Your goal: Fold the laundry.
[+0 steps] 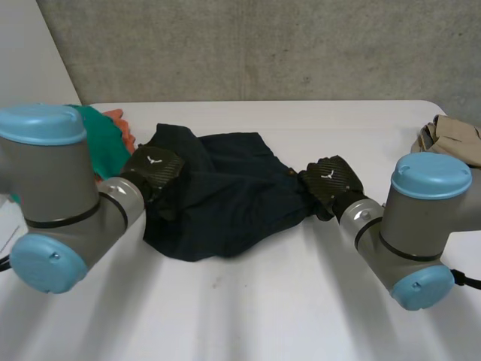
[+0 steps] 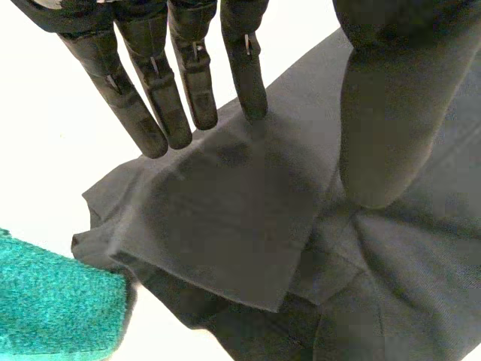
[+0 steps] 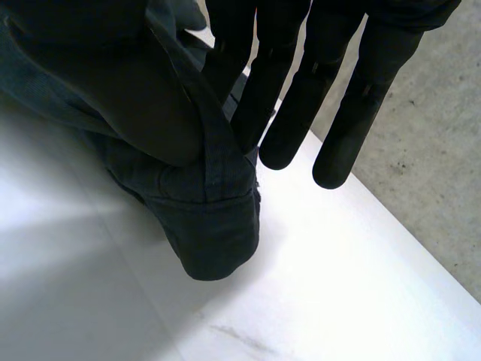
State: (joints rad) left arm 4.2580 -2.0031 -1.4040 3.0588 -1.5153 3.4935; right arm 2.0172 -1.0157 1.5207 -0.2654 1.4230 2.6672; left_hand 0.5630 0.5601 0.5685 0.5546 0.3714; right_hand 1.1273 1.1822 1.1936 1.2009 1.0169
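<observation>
A dark navy garment lies bunched in the middle of the white table. My left hand is at its left edge. In the left wrist view that hand hovers over a flat folded flap of the garment with its fingers straight and its thumb spread apart, one fingertip touching the cloth; it holds nothing. My right hand is at the garment's right edge. In the right wrist view a seamed band of the cloth runs between the thumb and the straight fingers, which pinch it.
A green cloth with some orange fabric behind it lies at the back left, and shows beside the garment in the left wrist view. A beige garment sits at the table's right edge. A concrete wall rises behind the table.
</observation>
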